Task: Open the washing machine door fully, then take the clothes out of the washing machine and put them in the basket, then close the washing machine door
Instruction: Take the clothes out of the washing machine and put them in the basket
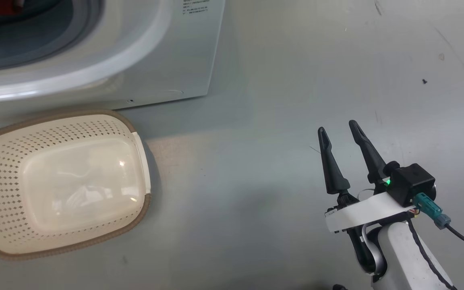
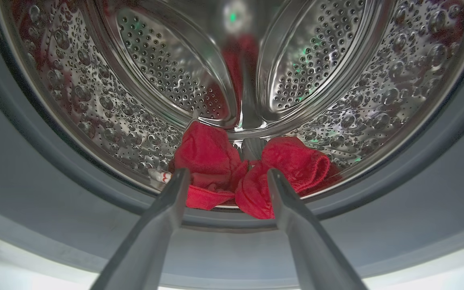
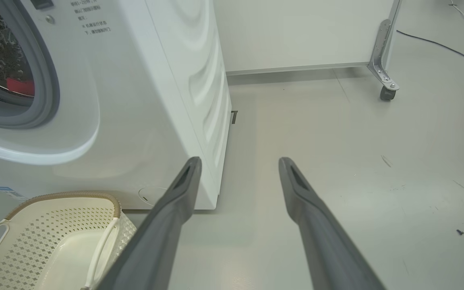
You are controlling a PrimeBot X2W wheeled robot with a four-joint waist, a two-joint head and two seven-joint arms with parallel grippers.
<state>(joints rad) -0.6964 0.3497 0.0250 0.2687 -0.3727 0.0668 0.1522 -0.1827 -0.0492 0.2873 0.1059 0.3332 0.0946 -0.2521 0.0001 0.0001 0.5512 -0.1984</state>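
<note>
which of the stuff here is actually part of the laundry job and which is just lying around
Part of the job:
- washing machine
- red clothes inside it
- cream basket, nothing in it
- left claw, open, aimed at the clothes

Just lying about:
- black cable
- wheeled metal leg
- small dark speck

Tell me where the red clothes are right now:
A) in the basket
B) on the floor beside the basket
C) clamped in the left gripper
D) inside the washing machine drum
D: in the left wrist view the clothes lie at the bottom of the washing machine drum, just ahead of the open left gripper, while the basket in the head view holds nothing.
</note>
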